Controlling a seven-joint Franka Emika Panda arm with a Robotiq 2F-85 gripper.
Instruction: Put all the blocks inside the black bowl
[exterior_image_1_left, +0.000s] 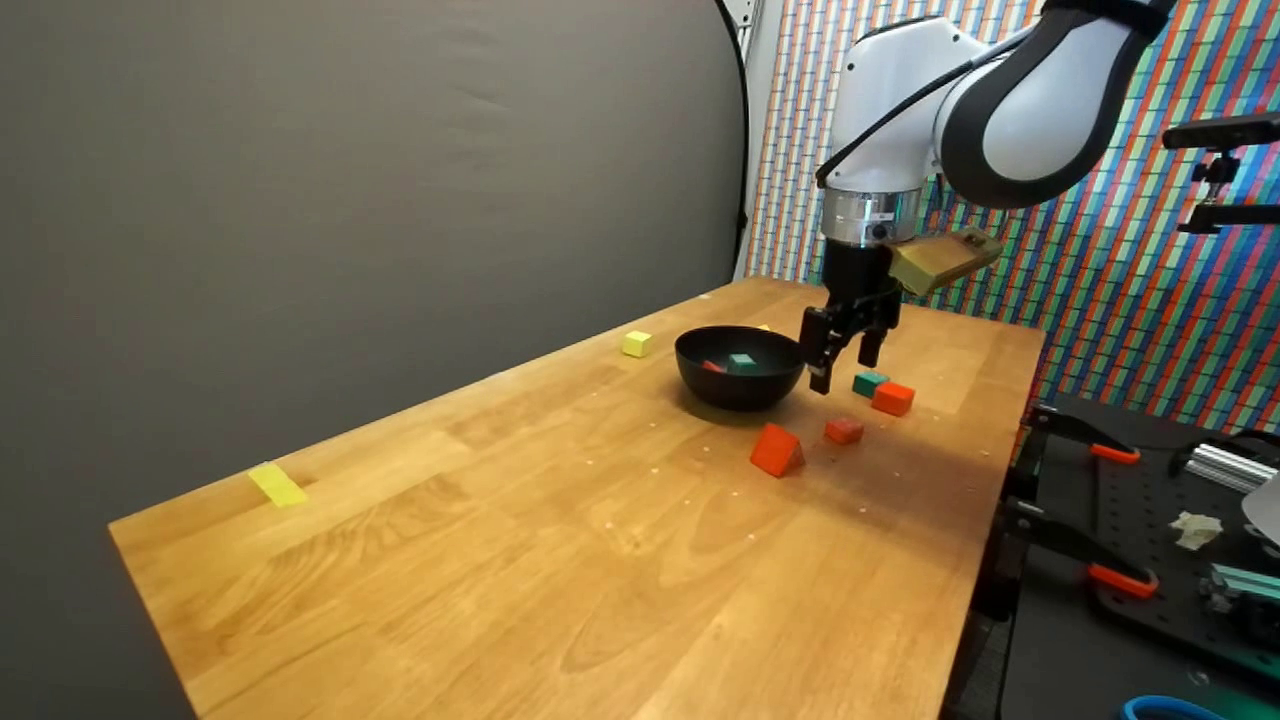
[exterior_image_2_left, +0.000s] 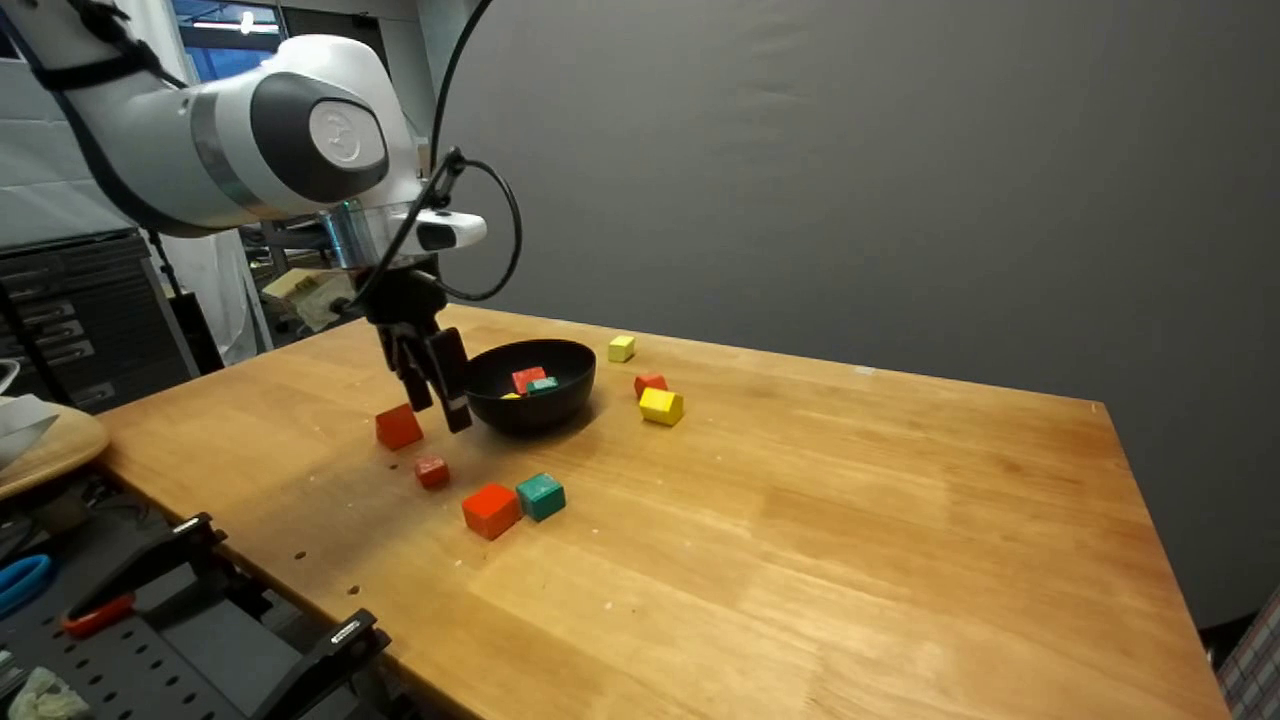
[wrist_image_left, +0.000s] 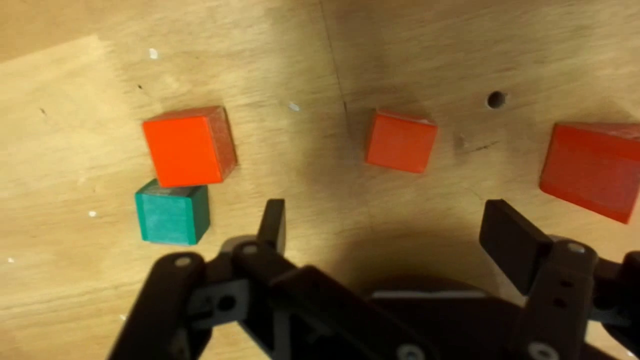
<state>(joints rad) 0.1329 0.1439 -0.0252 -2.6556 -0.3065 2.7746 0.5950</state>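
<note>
The black bowl (exterior_image_1_left: 738, 392) (exterior_image_2_left: 535, 418) stands on the table with red, green and yellow blocks inside. My gripper (exterior_image_1_left: 845, 370) (exterior_image_2_left: 440, 412) is low beside the bowl; in the wrist view its fingers (wrist_image_left: 383, 210) are wide apart and empty. Ahead of them lies a small red block (wrist_image_left: 401, 141) (exterior_image_2_left: 431, 472). To its left, a red-orange block (wrist_image_left: 185, 152) touches a green block (wrist_image_left: 170, 215). A larger red block (wrist_image_left: 592, 170) (exterior_image_1_left: 777, 450) lies right. Beyond the bowl are a yellow cube (exterior_image_2_left: 621, 348), a red block (exterior_image_2_left: 650, 382) and a yellow block (exterior_image_2_left: 661, 406).
A flat yellow strip (exterior_image_1_left: 277, 484) lies at the far end of the wooden table (exterior_image_1_left: 450, 600). Black clamps with orange handles (exterior_image_1_left: 1090, 560) (exterior_image_2_left: 320, 660) grip the table's edge. A grey backdrop (exterior_image_1_left: 400, 200) stands along the opposite edge.
</note>
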